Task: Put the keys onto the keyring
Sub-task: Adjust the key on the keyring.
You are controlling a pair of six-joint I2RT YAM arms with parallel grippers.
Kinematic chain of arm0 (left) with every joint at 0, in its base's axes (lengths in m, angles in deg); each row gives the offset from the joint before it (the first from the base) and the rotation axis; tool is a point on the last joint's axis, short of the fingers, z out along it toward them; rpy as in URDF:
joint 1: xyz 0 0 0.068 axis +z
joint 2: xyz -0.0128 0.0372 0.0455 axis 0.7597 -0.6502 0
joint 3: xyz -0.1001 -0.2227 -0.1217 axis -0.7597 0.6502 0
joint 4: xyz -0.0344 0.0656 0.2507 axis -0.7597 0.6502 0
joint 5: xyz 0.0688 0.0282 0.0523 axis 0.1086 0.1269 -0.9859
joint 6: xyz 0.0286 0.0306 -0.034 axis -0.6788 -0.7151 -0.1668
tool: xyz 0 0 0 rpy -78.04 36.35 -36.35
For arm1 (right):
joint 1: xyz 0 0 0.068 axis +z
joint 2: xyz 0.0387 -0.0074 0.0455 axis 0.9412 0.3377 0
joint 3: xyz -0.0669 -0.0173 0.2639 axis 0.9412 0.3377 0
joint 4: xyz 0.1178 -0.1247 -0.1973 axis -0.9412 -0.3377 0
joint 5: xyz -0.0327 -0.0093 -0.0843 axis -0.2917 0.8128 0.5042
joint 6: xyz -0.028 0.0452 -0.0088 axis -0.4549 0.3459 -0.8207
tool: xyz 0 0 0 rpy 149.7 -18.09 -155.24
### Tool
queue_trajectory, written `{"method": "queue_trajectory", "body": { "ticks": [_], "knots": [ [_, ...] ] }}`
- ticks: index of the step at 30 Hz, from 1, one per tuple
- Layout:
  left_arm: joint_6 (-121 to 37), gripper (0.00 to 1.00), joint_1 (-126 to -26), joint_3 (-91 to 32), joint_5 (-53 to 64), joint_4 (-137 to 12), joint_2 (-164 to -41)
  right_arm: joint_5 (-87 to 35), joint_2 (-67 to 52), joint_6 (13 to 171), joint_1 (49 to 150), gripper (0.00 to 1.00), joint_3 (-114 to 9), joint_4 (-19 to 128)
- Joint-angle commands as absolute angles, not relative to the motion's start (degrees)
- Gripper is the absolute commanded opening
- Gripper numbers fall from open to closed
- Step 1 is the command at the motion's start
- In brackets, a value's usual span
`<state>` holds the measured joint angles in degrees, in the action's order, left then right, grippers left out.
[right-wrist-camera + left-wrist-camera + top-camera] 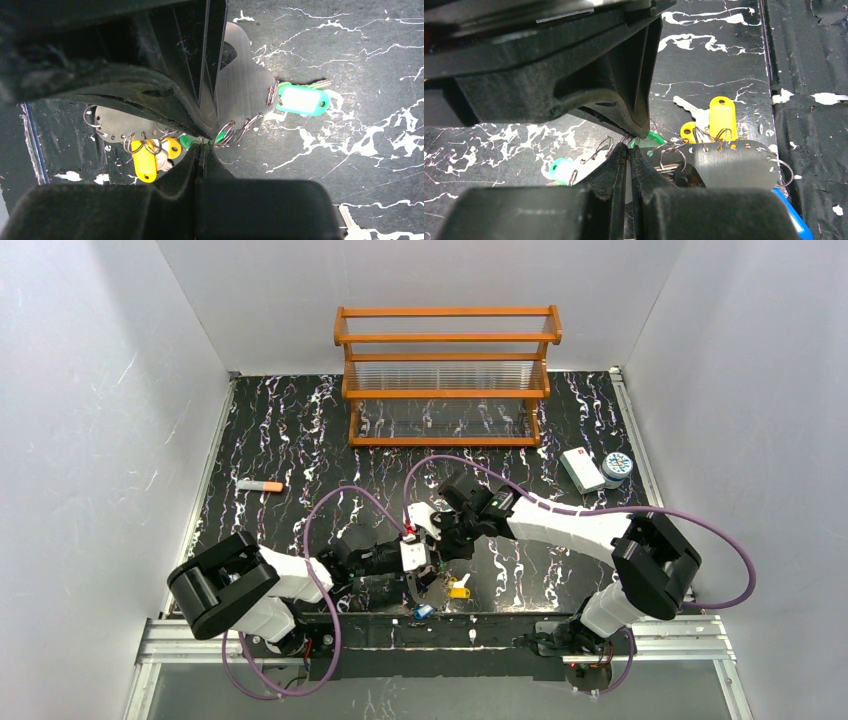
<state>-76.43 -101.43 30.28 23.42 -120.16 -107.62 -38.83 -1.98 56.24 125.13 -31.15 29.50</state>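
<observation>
Partly done, by the look of it: the yellow key [722, 116] and a green key [300, 99] already hung from wire loops on the keyring [724, 167], which sat close to the near edge of the bench [300, 440]. The blue key [423, 611] lay right at that edge, maybe not hooked on yet. The left tool [633, 141] and right tool [202, 141] were both clamped shut at the keyring's rim, nose to nose. It was tight there, with plenty of open bench toward the far rack [447, 375].
</observation>
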Motion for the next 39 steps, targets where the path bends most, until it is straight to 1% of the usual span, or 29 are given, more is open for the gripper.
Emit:
{"method": "queue_trajectory", "body": {
  "ticks": [1,3,6,7,8,9,10,13,15,19,24,28,34,39],
  "knots": [
    [-76.64,0.0,-101.87,29.92,22.77,-121.11,-107.21,-40.97,-2.38,55.71,125.44,0.01,-31.77,31.13],
    [-75.81,0.0,-101.83,30.27,21.71,-121.18,-106.37,-40.78,-2.69,56.25,125.3,0.02,-30.93,32.14],
    [-74.07,0.0,-101.87,30.99,20.14,-121.97,-104.87,-40.11,-3.91,57.42,124.86,0.11,-28.89,34.96],
    [-73.31,0.0,-101.83,31.36,19.57,-122.74,-104.09,-40.19,-4.42,57.93,124.58,0.19,-28.26,35.81],
    [-72.27,0.0,-101.82,31.9,18.79,-123.53,-103.49,-40.38,-4.96,58.48,124.08,0.24,-27.73,36.5],
    [-71.14,0.0,-101.82,32.51,17.93,-124.84,-102.99,-40.95,-5.64,59.09,123.58,0.3,-27.15,37.66],
    [-69.85,0.0,-101.85,33.53,17.08,-126.51,-102.54,-41.47,-6.69,59.73,122.89,0.34,-26.59,38.62],
    [-66.07,0.0,-101.85,36.14,14.93,-132.94,-102.2,-43.14,-9.63,61.45,120.97,0.42,-24.54,41.88],
    [-63.99,0.0,-101.85,37.29,14.69,-136.66,-102.38,-45.32,-11.75,62.38,119.91,0.44,-22.93,44.48],
    [-61.17,0.0,-101.83,38.83,15.11,-143.41,-103.23,-50.2,-15.67,64.26,117.69,0.43,-19.91,49.59],
    [-60.28,0.0,-101.89,39.14,17.05,-147.34,-103.4,-55.3,-19.64,65.61,116.84,0.38,-15.5,56.92],
    [-60.04,0.0,-101.87,38.82,19.47,-148.54,-103.47,-57.28,-21.63,65.23,116.75,0.37,-12.81,61.91],
    [-59.32,0.0,-101.83,39.42,19.76,-148.97,-102.9,-58.95,-25.27,61.1,116.75,0.36,-8.77,65.94],
    [-59.19,0.0,-101.83,39.74,19.34,-148.97,-102.26,-59.37,-26.38,60.75,116.75,0.3,-6.93,68.03]
  ]
}}
